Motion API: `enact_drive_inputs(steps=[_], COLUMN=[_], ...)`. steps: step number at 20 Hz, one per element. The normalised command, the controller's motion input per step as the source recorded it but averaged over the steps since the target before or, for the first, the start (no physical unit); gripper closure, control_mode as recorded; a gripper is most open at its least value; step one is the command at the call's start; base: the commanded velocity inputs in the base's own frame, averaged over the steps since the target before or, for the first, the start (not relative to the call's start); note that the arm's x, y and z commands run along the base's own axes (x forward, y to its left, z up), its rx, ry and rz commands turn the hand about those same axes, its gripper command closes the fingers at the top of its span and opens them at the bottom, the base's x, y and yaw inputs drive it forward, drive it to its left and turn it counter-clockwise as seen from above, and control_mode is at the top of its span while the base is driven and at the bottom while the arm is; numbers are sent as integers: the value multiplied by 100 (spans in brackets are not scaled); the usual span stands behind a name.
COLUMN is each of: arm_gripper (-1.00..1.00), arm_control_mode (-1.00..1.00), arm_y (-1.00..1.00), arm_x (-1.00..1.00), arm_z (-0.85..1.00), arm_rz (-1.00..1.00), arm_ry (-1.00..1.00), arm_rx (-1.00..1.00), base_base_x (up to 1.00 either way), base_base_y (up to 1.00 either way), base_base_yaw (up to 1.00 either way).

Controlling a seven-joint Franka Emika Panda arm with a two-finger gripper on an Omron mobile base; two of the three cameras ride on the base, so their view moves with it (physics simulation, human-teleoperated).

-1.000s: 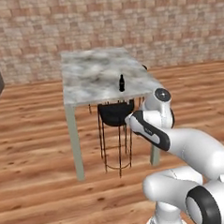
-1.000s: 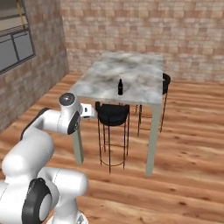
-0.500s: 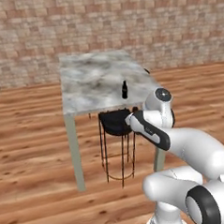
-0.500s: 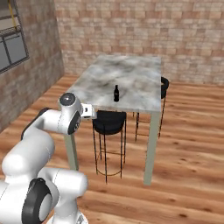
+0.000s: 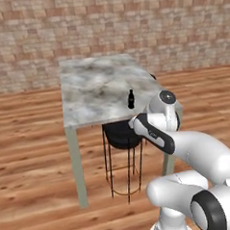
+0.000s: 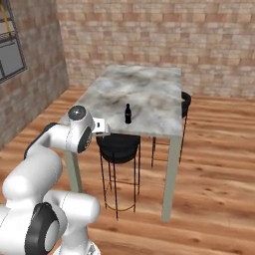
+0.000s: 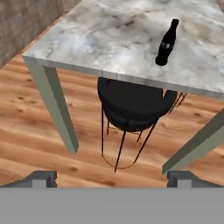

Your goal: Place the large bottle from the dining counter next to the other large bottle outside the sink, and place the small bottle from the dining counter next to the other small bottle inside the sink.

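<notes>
The small bottle (image 5: 131, 99) (image 6: 128, 114) (image 7: 166, 43) is short, black and thin-necked. It stands upright near the near edge of the dining counter (image 5: 88, 87) (image 6: 149, 89) (image 7: 105, 37), a white marble top on pale grey-green legs. My gripper (image 7: 112, 177) is open, its fingertips (image 7: 41, 177) wide apart with nothing between them. It hangs in front of the counter's near edge, short of the bottle and above the level of the top. The large bottle and the sink are out of view.
A black round stool (image 5: 120, 136) (image 6: 118, 145) (image 7: 133, 105) on thin wire legs is tucked under the counter's near edge. Another black stool (image 6: 185, 99) stands at the far right side. Wooden floor surrounds the counter, with brick walls behind.
The whole picture has shifted: the base has driven nearer, so the counter and bottle look larger. The bottle stays put on the top. The gripper stays open.
</notes>
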Motion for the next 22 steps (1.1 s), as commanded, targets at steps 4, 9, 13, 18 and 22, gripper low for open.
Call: enact_drive_inputs(steps=[4,9,13,18,22], arm_gripper=[-100,-100,-100,-100,-100], arm_control_mode=[100,100,100,100,100], arm_y=[0,0,0,0,0], arm_x=[0,0,0,0,0], arm_z=[0,0,0,0,0], arm_rz=[0,0,0,0,0], arm_ry=[0,0,0,0,0], arm_rx=[0,0,0,0,0], base_base_x=[38,39,43,40,38], base_base_y=[1,0,0,0,0], base_base_yaw=[-1,-1,-2,-2,-2])
